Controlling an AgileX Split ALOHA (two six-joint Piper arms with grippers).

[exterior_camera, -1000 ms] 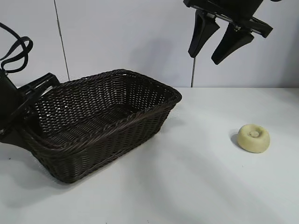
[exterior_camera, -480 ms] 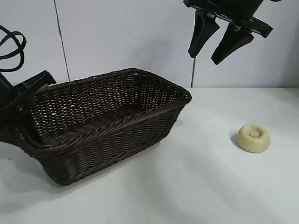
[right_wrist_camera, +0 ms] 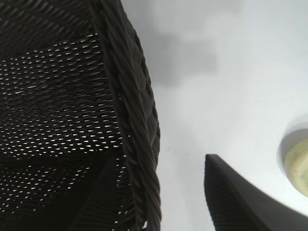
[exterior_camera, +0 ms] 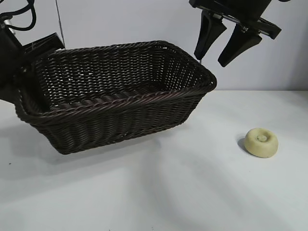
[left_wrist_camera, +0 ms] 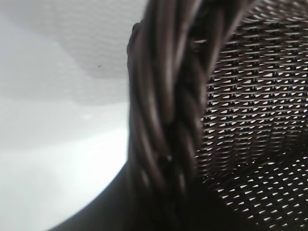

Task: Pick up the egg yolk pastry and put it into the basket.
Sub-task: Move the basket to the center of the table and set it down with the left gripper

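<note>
The dark brown woven basket (exterior_camera: 120,98) hangs in the air, tilted, over the left half of the table. My left gripper (exterior_camera: 23,72) is shut on the braided rim (left_wrist_camera: 166,110) at the basket's left end, with its fingers mostly hidden by the wicker. The pale yellow egg yolk pastry (exterior_camera: 261,142) lies on the table at the right, well apart from the basket. My right gripper (exterior_camera: 211,60) is open and empty, high above the table, just beyond the basket's right corner. In the right wrist view the basket rim (right_wrist_camera: 134,120) lies between its fingers and the pastry (right_wrist_camera: 297,166) shows at the edge.
The white table (exterior_camera: 183,192) stretches under and in front of the basket. A pale wall with a vertical seam (exterior_camera: 60,29) stands behind. One right finger (right_wrist_camera: 231,197) is over bare table, and the other is over the basket's inside.
My left arm has lifted the basket off the table and carried it up and to the right, towards the right gripper. The right gripper and the pastry have not moved.
</note>
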